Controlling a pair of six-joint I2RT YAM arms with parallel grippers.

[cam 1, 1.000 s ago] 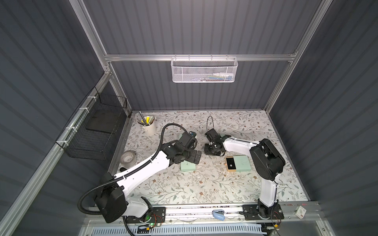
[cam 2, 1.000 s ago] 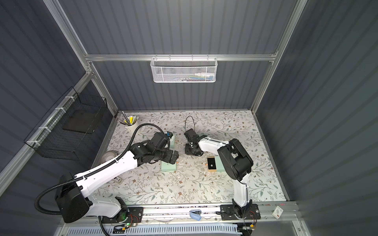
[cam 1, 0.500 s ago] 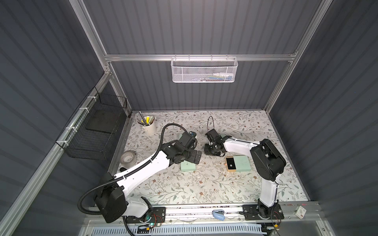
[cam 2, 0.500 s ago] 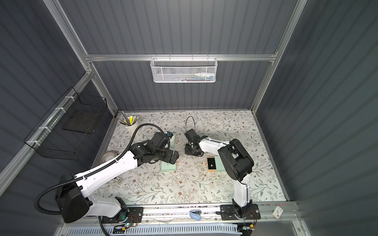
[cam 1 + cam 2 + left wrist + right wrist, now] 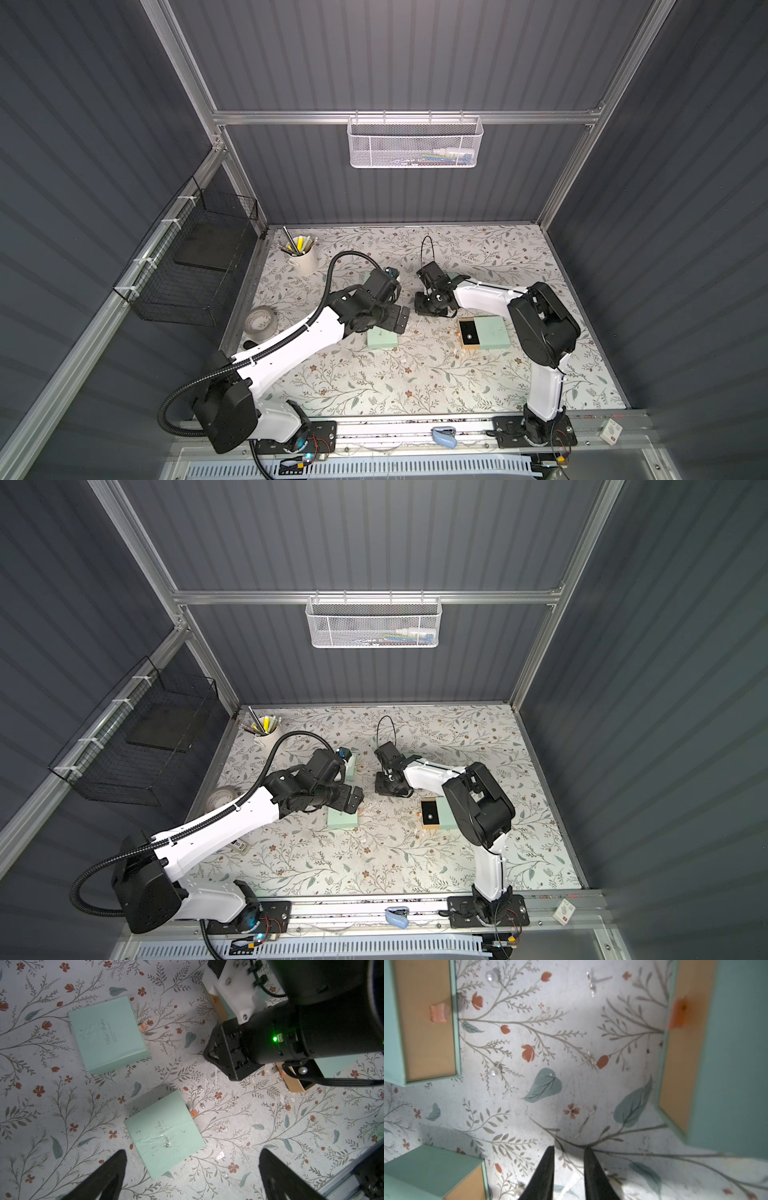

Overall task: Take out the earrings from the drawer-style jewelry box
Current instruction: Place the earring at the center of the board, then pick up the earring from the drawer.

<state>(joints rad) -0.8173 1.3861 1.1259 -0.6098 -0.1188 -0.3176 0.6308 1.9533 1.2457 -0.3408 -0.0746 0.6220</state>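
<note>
Four mint drawer-style jewelry boxes lie on the floral table. One [image 5: 492, 332] has its black-lined drawer [image 5: 469, 333] pulled out, with a pearl earring [image 5: 302, 1070] in it. The other boxes [image 5: 108, 1034] [image 5: 164, 1132] are closed. Loose pearl earrings [image 5: 494, 1072] [image 5: 492, 976] [image 5: 200, 1088] lie on the table between the boxes. My right gripper [image 5: 568, 1148] points down at the table there, its jaws open by a narrow gap with nothing between them. My left gripper [image 5: 192, 1167] hovers wide open and empty over a closed box [image 5: 382, 338].
A cup of pens [image 5: 303, 257] and a roll of tape [image 5: 260, 321] stand at the left of the table. A black wire basket [image 5: 195, 266] hangs on the left wall and a white mesh basket [image 5: 415, 141] on the back wall. Tiny clear bits [image 5: 591, 985] dot the table.
</note>
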